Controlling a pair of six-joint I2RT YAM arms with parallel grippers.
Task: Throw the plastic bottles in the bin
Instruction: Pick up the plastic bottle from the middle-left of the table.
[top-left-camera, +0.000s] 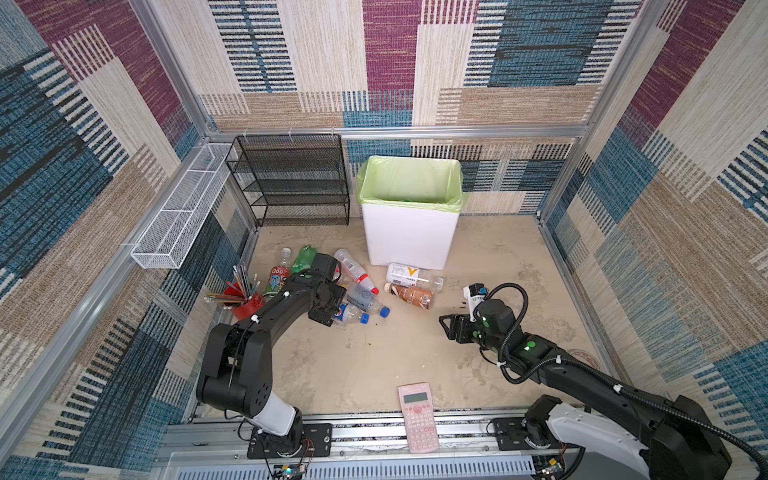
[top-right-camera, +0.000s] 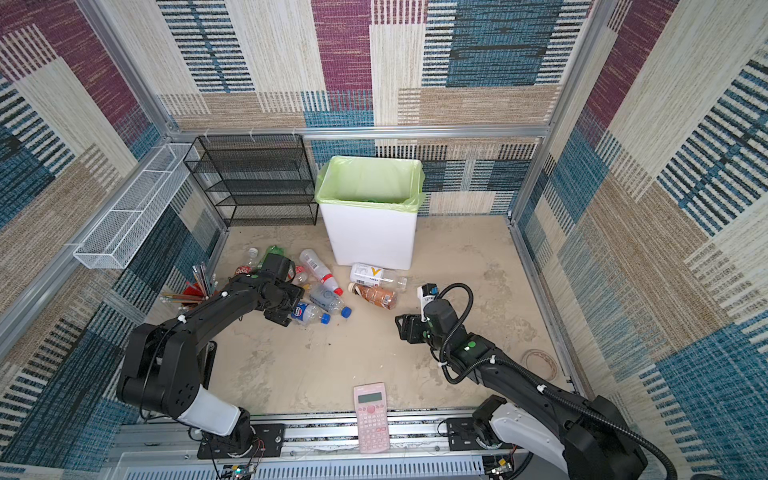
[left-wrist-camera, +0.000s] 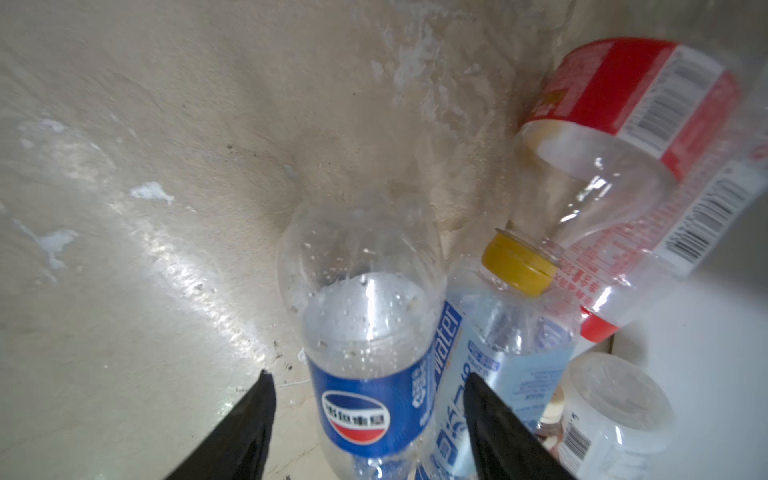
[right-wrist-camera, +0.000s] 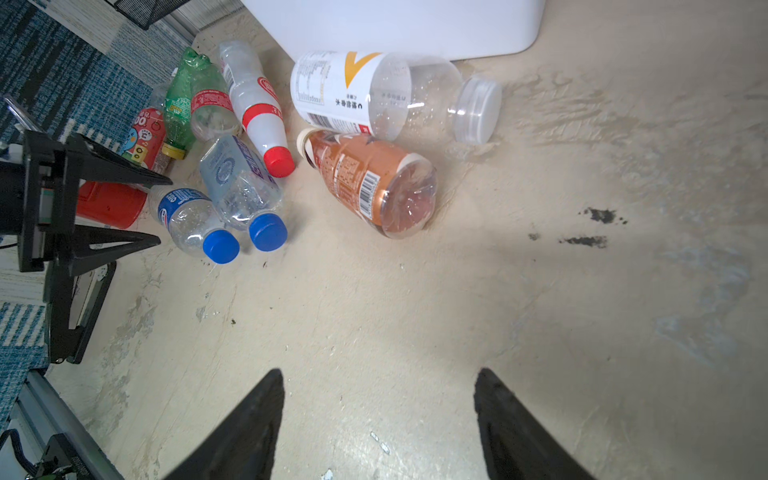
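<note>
- The plastic bottles lie on their sides in a loose heap on the beige counter, and neither pincer holds one.
- The heap sits just in front of the tall white rectangular bin, toward the left arm's side. The bin stands upright at the back wall, with a light green bag liner folded over its rim.
- A large clear bottle with a white label lies nearest the bin's foot, with an orange-brown-labelled bottle just beside it.
- The left pincer is parted wide. Its 2 fingers straddle a blue-labelled clear bottle, with bare counter showing between 1 finger and the bottle.
- The right pincer is also parted and holds nothing, over bare counter apart from the heap.
- A red pencil cup stands beside the left arm.
- A pink calculator lies at the near edge.
- A black mesh rack stands beside the bin.
</note>
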